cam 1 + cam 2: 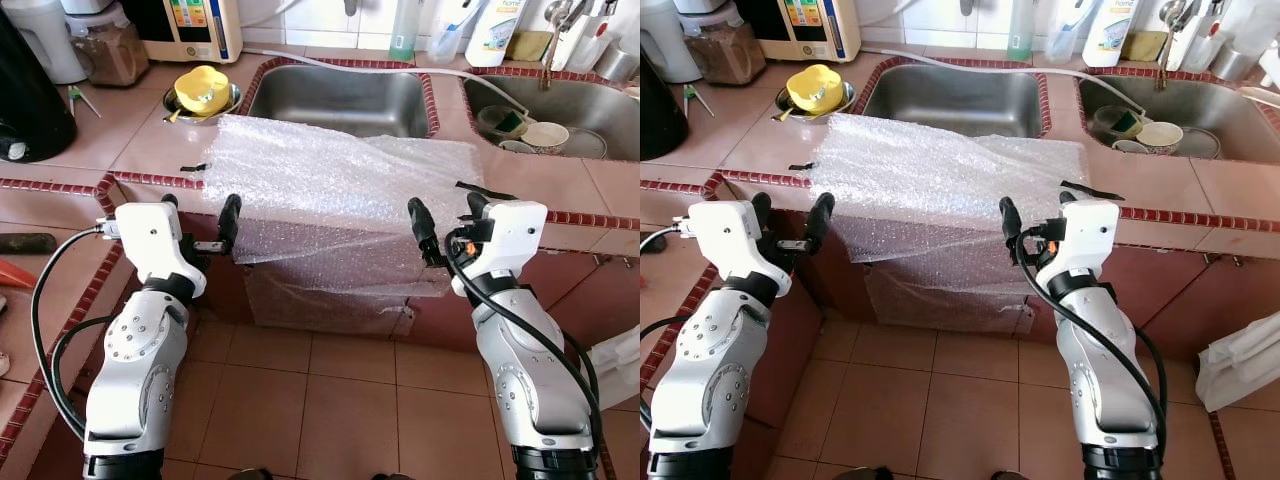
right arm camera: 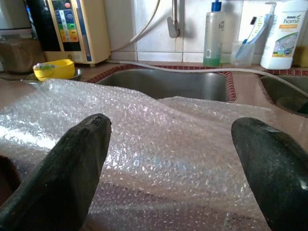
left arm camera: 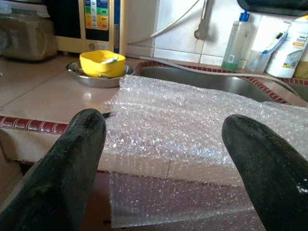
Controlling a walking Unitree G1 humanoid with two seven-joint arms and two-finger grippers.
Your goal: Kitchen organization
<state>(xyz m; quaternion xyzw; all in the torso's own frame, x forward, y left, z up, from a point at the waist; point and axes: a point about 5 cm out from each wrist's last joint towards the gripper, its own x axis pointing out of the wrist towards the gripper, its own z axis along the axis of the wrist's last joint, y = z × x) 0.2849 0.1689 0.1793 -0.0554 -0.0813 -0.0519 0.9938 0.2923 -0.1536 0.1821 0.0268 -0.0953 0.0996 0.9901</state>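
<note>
Both silver arms are raised out front, elbows bent, wrists about level. The left gripper [image 1: 200, 222] with its two long black fingers is spread wide, and the right gripper [image 1: 445, 222] is splayed apart the same way.

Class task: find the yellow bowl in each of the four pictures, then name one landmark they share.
Left eye view: yellow bowl, upper left on counter.
Right eye view: upper left.
Left wrist view: behind the bubble wrap.
Right wrist view: far edge.
Shared landmark: bubble wrap.
</note>
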